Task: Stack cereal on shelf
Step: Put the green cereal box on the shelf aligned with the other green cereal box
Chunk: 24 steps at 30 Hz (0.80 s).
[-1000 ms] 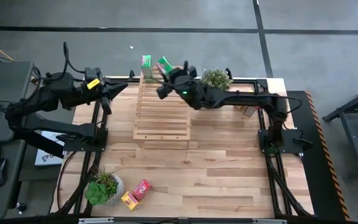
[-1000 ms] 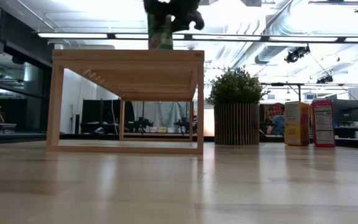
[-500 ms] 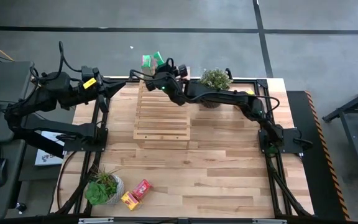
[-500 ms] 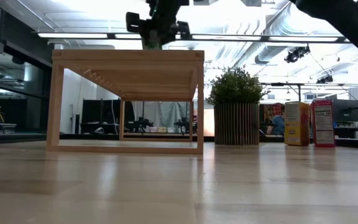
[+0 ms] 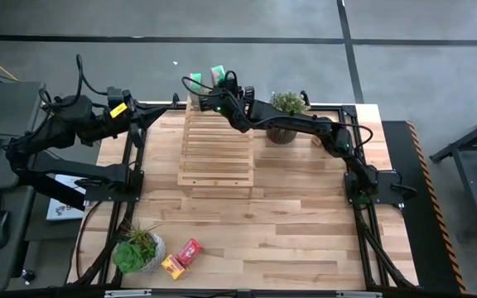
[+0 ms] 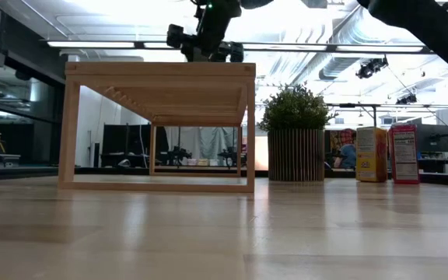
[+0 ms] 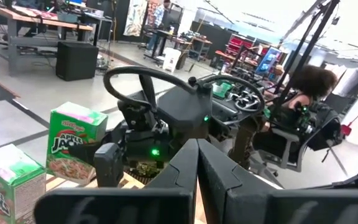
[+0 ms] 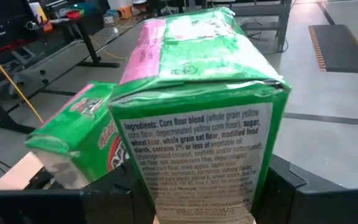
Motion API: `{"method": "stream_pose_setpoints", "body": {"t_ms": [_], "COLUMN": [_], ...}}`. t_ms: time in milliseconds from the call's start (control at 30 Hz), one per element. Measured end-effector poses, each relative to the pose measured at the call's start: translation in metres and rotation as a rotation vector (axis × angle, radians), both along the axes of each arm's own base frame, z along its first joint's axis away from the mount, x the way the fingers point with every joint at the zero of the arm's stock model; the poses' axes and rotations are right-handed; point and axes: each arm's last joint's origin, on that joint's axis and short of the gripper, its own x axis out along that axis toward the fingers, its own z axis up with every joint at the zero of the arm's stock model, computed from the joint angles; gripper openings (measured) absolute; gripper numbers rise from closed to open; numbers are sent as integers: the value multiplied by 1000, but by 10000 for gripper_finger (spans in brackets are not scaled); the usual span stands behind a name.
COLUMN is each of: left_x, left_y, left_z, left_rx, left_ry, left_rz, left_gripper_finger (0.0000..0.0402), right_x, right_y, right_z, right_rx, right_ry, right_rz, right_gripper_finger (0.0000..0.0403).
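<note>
Two green cereal boxes at the shelf [image 5: 215, 149] — right hand [image 5: 213, 89] grips one [image 8: 204, 118], left hand [image 7: 194, 180] clenched.

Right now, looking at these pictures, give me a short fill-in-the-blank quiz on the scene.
1. The right gripper holds a ____ cereal box.
2. A second green box stands on the far end of the ____.
3. The left gripper is ____.

Missing words: green; shelf; shut

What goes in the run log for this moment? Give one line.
right gripper: shut on green cereal box, over shelf far end | second green box: beside it | left gripper: shut, idle
</note>
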Motion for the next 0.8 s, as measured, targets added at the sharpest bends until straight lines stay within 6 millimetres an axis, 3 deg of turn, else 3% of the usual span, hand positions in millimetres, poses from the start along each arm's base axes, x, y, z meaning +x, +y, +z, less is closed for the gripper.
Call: {"method": "stream_pose_setpoints", "body": {"t_ms": [200, 400, 800], "left_x": [0, 0, 0], "left_y": [0, 0, 0], "left_z": [0, 0, 0], "left_rx": [3, 4, 4], "left_ry": [1, 1, 2], "left_rz": [2, 3, 3], "left_gripper_finger": [0, 0, 0], "right_x": [1, 12, 15], "right_y": [-8, -12, -13], "right_z": [-4, -29, -32], "right_rx": [24, 71, 59], "right_ry": [-17, -13, -8], "right_rz": [12, 41, 50], "right_gripper_finger": [188, 188, 188]}}
